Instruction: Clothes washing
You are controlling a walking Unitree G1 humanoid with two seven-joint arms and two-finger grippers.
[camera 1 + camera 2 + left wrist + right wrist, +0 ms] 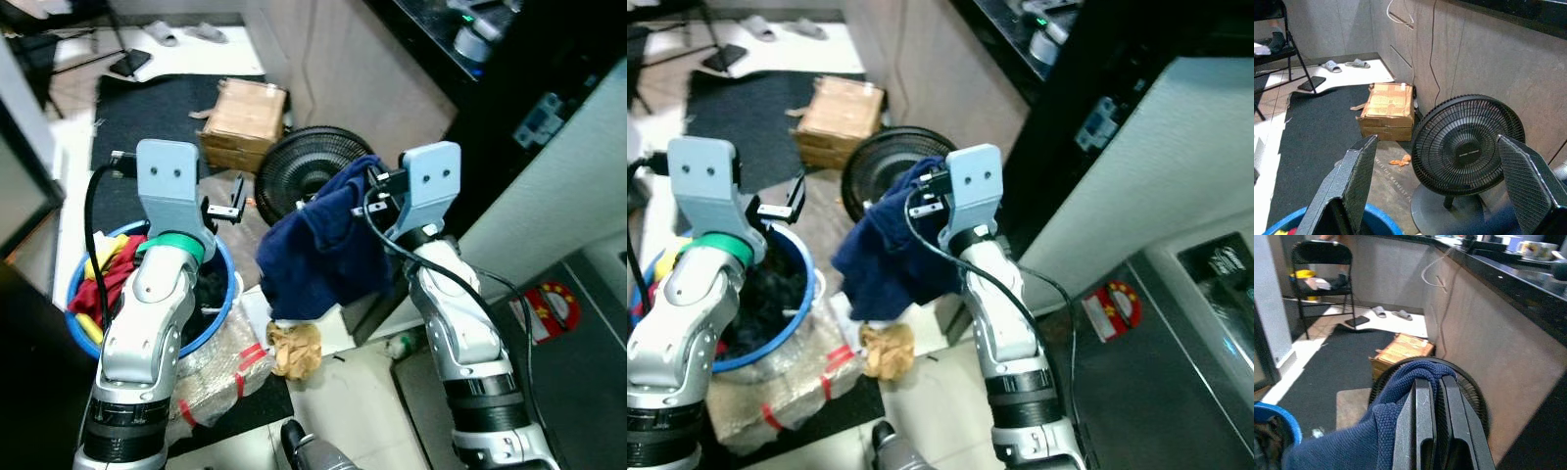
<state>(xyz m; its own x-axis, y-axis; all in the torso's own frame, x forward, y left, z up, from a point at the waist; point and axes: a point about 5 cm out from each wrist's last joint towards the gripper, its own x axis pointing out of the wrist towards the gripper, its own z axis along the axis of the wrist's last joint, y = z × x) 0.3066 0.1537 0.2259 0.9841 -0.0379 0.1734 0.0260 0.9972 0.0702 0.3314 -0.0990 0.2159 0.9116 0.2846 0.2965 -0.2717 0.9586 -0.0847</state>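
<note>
A navy blue knitted garment [323, 250] hangs in the air from my right gripper [1435, 382], which is shut on its top fold in front of the black fan [299, 166]. My left gripper [1449, 191] is open and holds nothing, raised above the blue laundry basket [220, 308]. The basket sits on the floor at my left and holds red, yellow and dark clothes [103, 279]. The top of the washing machine [1205, 343] lies at my lower right.
A cardboard box [245, 117] stands behind the fan by the wall. A crumpled brown paper wad [294, 348] and a taped plastic bundle [220, 367] lie on the floor by the basket. A black folding chair [1322, 264] and slippers [1391, 313] stand farther back.
</note>
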